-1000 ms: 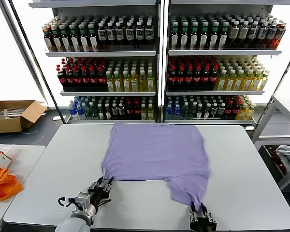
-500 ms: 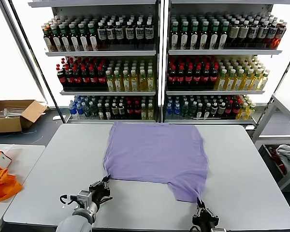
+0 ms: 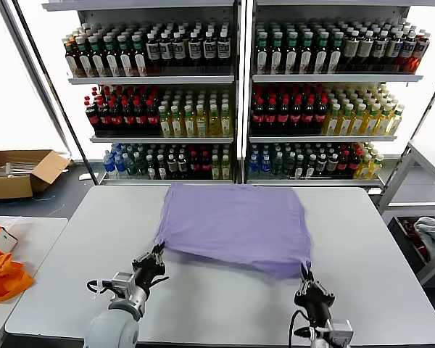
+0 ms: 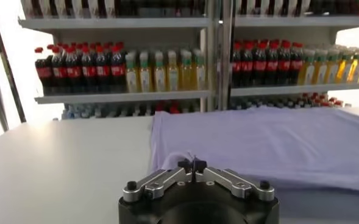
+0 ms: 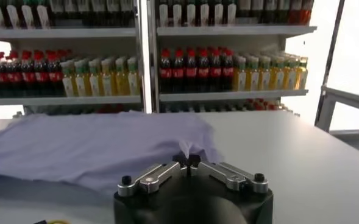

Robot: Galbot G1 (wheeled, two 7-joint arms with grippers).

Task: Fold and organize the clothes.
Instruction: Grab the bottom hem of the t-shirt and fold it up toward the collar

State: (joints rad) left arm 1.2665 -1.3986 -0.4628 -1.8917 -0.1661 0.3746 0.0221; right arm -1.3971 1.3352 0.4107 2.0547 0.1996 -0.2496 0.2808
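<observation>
No label on the bottles [image 3: 159, 51] of the shelves [image 3: 239, 80] is legible; red, yellow, white, green, blue and dark caps and contents show. The lavender T-shirt [image 3: 235, 225] lies on the white table [image 3: 72, 246] toward twelve o'clock, its printed graphic hidden, only plain fabric facing up. The left gripper [image 3: 154, 262] sits at about seven o'clock on the table, its jaws pinched together on the shirt's near left corner; in the left wrist view [image 4: 192, 164] the fingertips meet over a small bunch of cloth. The right gripper [image 3: 307, 278] is at about five o'clock, likewise clamped on the near right corner, seen closed on fabric in the right wrist view [image 5: 190, 159]. Both arms are cut off by the lower edge of the head view. The near hem is raised off the table and casts a shadow beneath. Compared with half a second ago, the hanging tail at the right corner has been drawn up and the near edge has travelled farther from the robot. An orange bag [image 3: 1, 275] and a cardboard box [image 3: 18, 170] sit at nine o'clock, a whitish cloth [image 3: 431, 232] at three.
</observation>
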